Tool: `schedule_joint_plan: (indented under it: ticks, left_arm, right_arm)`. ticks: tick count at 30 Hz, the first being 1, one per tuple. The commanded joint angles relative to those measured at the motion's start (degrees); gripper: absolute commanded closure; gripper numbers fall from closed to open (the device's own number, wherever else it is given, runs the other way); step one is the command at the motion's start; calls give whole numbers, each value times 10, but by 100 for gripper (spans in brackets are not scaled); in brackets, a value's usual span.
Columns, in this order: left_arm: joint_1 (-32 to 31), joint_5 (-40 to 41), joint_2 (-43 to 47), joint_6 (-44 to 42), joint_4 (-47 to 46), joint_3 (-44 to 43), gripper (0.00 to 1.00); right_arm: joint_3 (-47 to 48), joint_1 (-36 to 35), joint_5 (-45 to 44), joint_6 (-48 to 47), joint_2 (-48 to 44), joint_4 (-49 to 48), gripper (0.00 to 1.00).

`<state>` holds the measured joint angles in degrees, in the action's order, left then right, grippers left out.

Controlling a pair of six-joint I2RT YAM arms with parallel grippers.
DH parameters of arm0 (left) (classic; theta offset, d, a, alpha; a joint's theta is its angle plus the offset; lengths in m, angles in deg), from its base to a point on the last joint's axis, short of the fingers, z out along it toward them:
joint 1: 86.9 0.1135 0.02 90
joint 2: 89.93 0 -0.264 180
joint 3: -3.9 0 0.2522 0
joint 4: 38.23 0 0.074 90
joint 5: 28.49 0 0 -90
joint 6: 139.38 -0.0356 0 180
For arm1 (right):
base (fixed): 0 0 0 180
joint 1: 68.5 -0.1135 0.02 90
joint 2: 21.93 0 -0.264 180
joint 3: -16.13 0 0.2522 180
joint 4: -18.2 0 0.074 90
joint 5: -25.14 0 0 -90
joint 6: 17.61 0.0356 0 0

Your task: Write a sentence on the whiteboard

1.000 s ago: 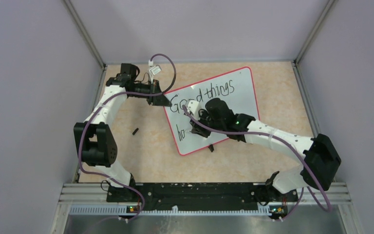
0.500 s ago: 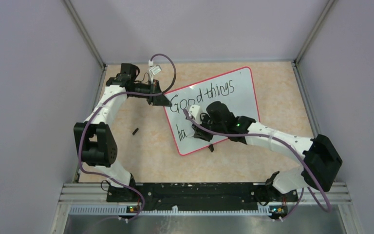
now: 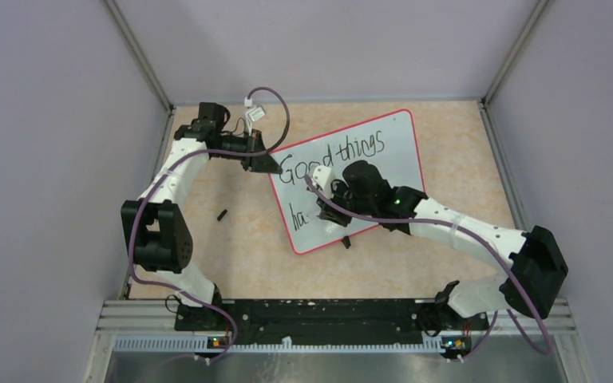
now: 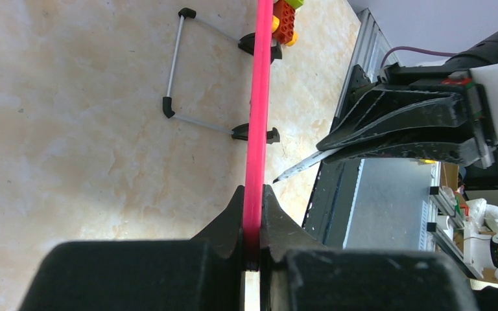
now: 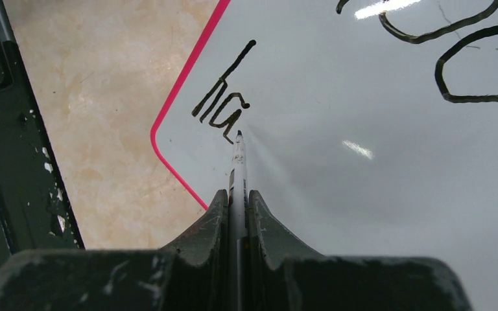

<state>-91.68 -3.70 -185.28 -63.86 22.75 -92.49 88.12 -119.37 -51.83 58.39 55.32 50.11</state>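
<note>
The whiteboard (image 3: 399, 163) is held up at a tilt over the bench (image 3: 231, 255), toward the far middle and turned askew, so that its red frame runs at a slant to the bench edges. The sentence (image 3: 331, 152) on it is only partly there: "Good things" runs along the far line in black strokes, and below it, near the board's near left corner, stand the letters "ha"

The left hand (image 4: 253, 191) is closed on the board's red frame at the left far side. In the left wrist view the frame shows edge-on as a pink strip pinched between the two fingers. Farther along that strip a thin wire stand (image 4: 175, 68) with black ends lies on the bench under the board's edge, and a few toy bricks (image 4: 284, 19) sit right by the strip's far end.

The right hand (image 5: 237, 194) reaches over the board's near half and is clamped on a slim marker (image 5: 238, 159), which juts out straight between its fingers. The marker's dark tip sits at the board's surface just beside the end of the "a"

A small black piece (image 3: 223, 215) lies alone on the bench, left of the board and well apart from both hands
</note>
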Motion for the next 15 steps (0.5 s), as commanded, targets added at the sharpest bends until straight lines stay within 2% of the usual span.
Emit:
schedule_joint_plan:
  ticks: [1,15]
  left_arm:
    - [-3,62,-8,-25,-31,-23,100]
    - [-4,61,-8,-26,-29,-23,100]
  right_arm:
    - [40,-1,-11,-9,-20,-8,100]
    - [38,0,-21,-12,22,-32,100]
